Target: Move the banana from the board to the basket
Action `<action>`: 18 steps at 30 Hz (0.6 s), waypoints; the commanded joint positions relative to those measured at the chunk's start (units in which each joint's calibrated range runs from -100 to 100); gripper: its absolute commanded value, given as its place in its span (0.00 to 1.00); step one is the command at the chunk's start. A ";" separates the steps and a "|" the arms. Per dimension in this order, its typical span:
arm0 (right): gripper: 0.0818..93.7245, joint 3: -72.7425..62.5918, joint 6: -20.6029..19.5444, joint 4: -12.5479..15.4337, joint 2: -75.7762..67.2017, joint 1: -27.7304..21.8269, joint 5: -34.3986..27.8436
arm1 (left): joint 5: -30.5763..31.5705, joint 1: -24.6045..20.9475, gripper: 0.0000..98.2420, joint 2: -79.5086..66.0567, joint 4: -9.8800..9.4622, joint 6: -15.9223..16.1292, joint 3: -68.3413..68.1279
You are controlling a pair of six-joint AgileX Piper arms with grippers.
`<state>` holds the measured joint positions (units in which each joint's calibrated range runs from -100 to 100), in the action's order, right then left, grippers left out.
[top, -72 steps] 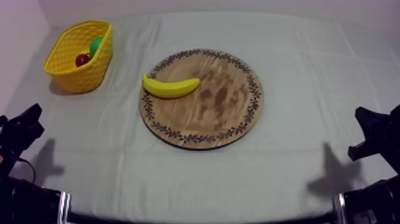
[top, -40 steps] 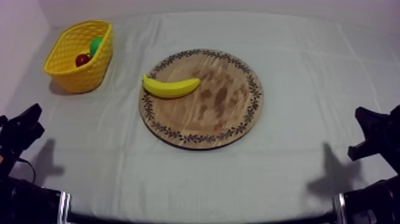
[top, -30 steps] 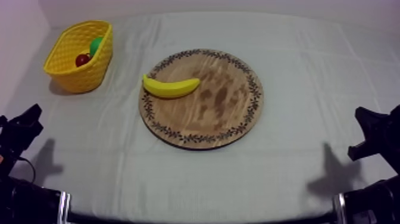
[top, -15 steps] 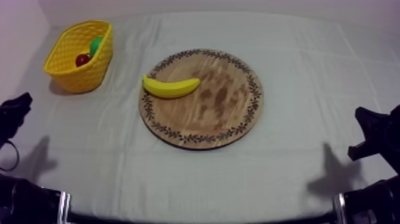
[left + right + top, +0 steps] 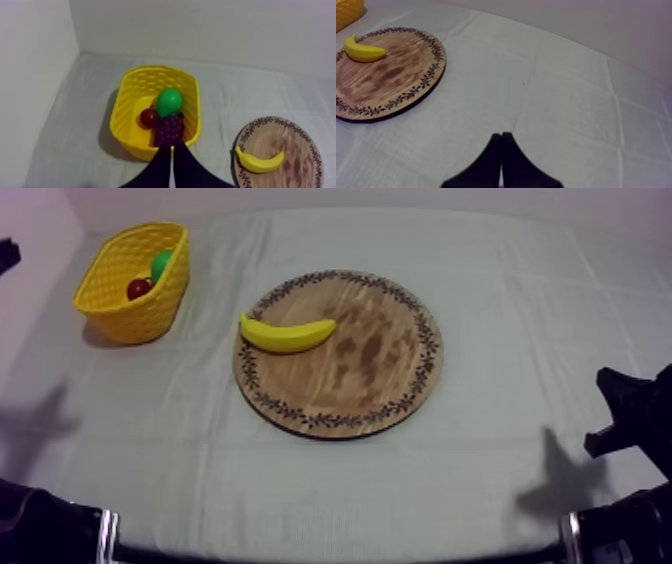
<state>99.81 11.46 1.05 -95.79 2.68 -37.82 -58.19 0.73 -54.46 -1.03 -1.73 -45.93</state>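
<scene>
0 steps done: banana (image 5: pixel 287 335) on the wooden board (image 5: pixel 380 378), yellow basket (image 5: pixel 120 313) waiting; left gripper (image 5: pixel 172 147), right gripper (image 5: pixel 501 136) both closed, empty.

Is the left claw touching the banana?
Apart. The left wrist view shows the left claw high above the table, bare cloth between it and the banana.

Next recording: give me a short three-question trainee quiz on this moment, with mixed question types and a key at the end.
1. True or false: the banana lies on the wooden board.
2. What is in the yellow basket?
A) a pear, grapes and a small red fruit
B) two bananas
C) nothing
3. Fill in: the left gripper, high above the table, is ____ (open or shut).

Key: 1 true; 2 A; 3 shut.
</scene>
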 commanded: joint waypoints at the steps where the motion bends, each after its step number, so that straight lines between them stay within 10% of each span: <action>1: 0.00 -0.03 0.00 0.00 0.03 0.00 -0.01 | -1.91 0.45 0.00 11.77 -0.14 0.43 11.35; 18: 0.00 -0.03 -0.05 0.00 0.03 0.00 -0.01 | -9.24 9.91 0.00 42.44 -0.08 5.45 27.91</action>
<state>99.81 11.36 1.05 -95.79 2.68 -37.82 -67.31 9.58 -14.94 -1.16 3.26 -18.17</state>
